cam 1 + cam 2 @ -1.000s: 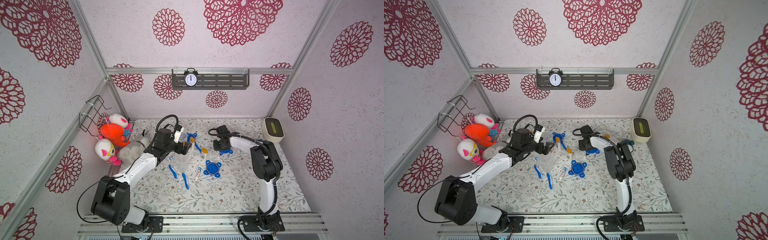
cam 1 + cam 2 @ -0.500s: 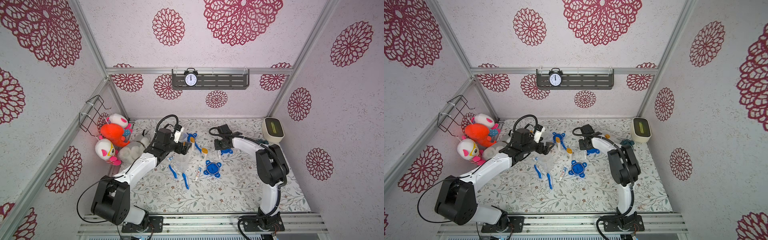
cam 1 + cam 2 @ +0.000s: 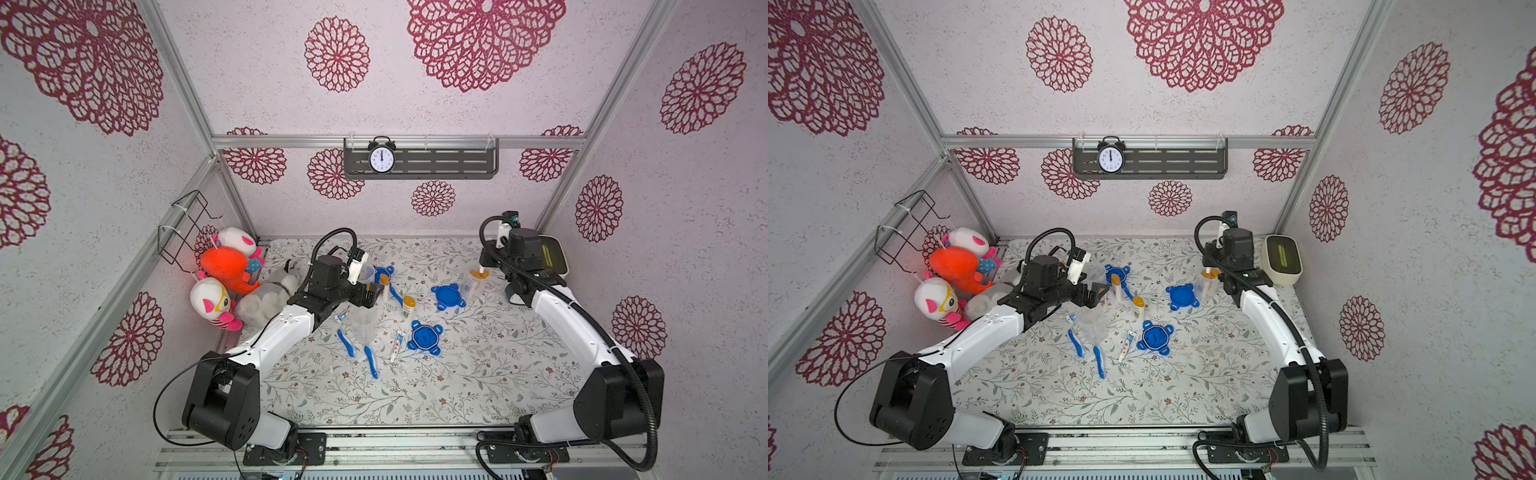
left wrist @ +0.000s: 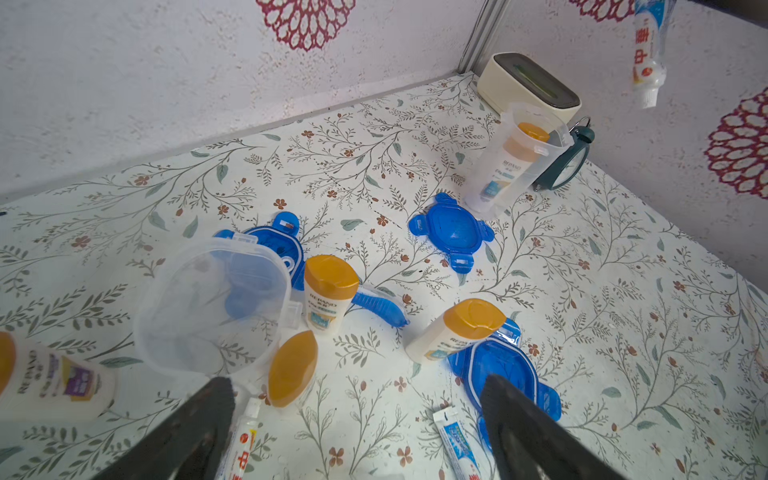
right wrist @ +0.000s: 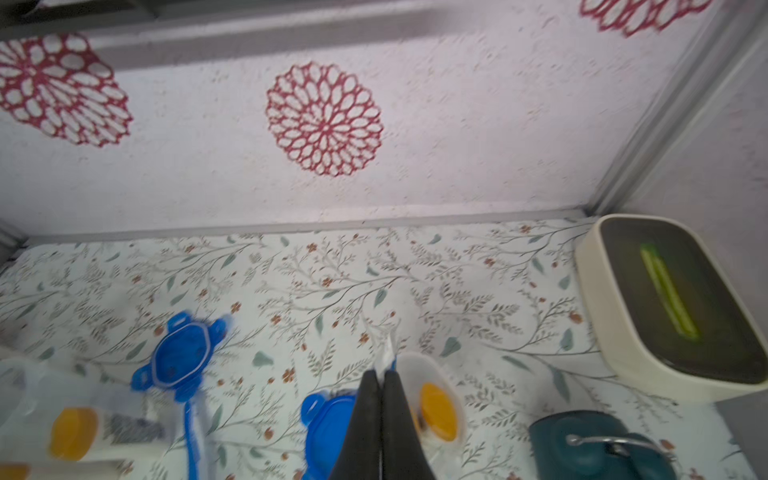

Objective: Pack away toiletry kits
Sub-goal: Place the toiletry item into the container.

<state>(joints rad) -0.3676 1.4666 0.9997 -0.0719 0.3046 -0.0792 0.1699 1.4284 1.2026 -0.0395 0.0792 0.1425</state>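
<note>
Toiletry kits (image 3: 408,307) lie unpacked, scattered mid-frame on the floral table (image 3: 478,374) in both top views. Far left: plush toys (image 3: 226,270) piled in the corner. Left gripper (image 3: 370,296) sits left of centre, jaws spread wide, gripping nothing. In the left wrist view its fingers (image 4: 203,415) stand well apart with an orange cap (image 4: 293,368) just ahead of them, not touched. Empty clear jar (image 4: 212,303) is close by, one blue lid (image 4: 278,245) behind it. Blue toothbrushes (image 3: 345,343) lie lower centre, with a loose tube (image 3: 397,347) to their right. Two more lids (image 3: 424,337) lie flat at centre, off their jars. Upright bottle (image 3: 385,286) at centre. Right of centre: open jar (image 3: 473,286), upright, one orange-capped bottle inside. Right gripper (image 3: 483,262) is above that jar, jaws pressed together, pinching the crimped end of a toothpaste tube (image 4: 646,54) that hangs cap-down. Right wrist view blurred. Teal alarm clock (image 4: 565,162) sits just beside the jar. Cream box (image 3: 555,253) in the far right corner.
</note>
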